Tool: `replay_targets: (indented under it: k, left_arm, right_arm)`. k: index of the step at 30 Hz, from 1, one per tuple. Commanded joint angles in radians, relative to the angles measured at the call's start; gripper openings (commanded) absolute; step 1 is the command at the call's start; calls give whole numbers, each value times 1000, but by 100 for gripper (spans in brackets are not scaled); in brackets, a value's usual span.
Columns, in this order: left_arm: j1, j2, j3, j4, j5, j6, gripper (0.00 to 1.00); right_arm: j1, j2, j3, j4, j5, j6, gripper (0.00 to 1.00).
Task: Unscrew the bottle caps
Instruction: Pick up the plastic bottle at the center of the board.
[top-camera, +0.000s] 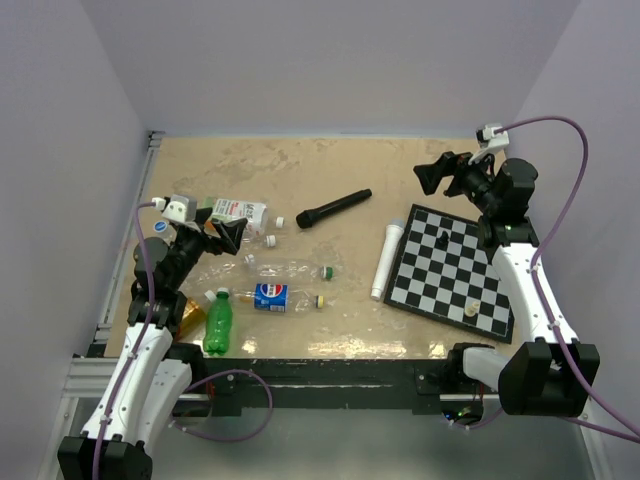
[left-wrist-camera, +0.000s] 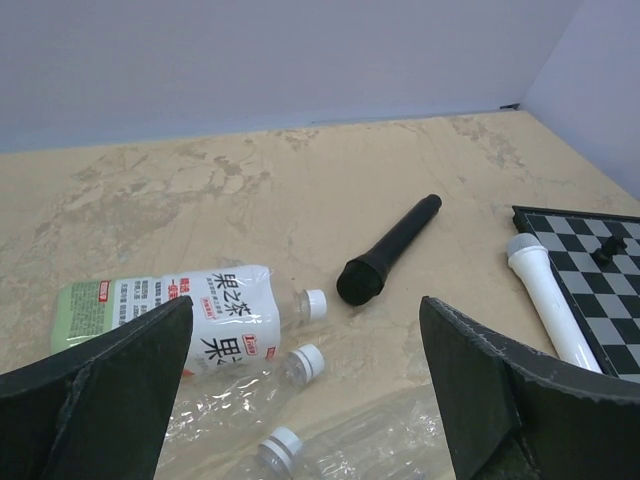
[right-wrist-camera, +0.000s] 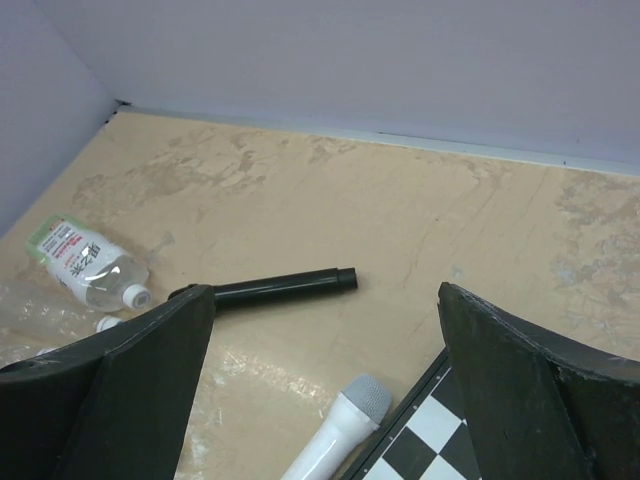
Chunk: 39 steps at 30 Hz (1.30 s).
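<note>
left hand (top-camera: 231, 238) released | right hand (top-camera: 428, 178) released | crinkled clear bottles (top-camera: 287, 268) | round white caps (left-wrist-camera: 313, 303)

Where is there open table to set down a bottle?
Bare tabletop runs along the back wall beyond the black microphone; another patch lies between the bottles and the white microphone. The left is crowded with bottles; the chessboard fills the right.

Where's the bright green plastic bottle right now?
In the top view, the bright green plastic bottle is at the near left of the table, just left of the blue-labelled Pepsi bottle.
</note>
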Motion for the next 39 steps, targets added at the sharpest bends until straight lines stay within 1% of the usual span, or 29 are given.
replay_targets:
  k: [1, 17, 20, 29, 31, 32, 35, 39]
  left_arm:
    - [5, -9, 10, 73, 42, -23, 100]
    - [5, -6, 11, 87, 79, -40, 100]
    - [2, -3, 13, 86, 84, -42, 100]
    - [-10, 17, 34, 58, 122, -49, 100]
    - [-16, 19, 39, 44, 124, -53, 100]
    - [-19, 20, 44, 37, 122, -54, 100]
    - [-22, 34, 71, -11, 122, -63, 100]
    - [-22, 68, 134, -114, 136, -65, 100]
  right_arm:
    - [-4, -7, 43, 43, 21, 29, 98]
    - [-4, -21, 28, 58, 0, 24, 98]
    - [-4, -44, 6, 76, -40, -4, 98]
    - [-4, -45, -55, 95, -295, -188, 98]
    - [-4, -47, -61, 92, -336, -203, 98]
    - [-4, -47, -61, 87, -347, -246, 98]
    - [-4, -45, -54, 63, -364, -287, 98]
    - [-4, -39, -52, 38, -404, -332, 98]
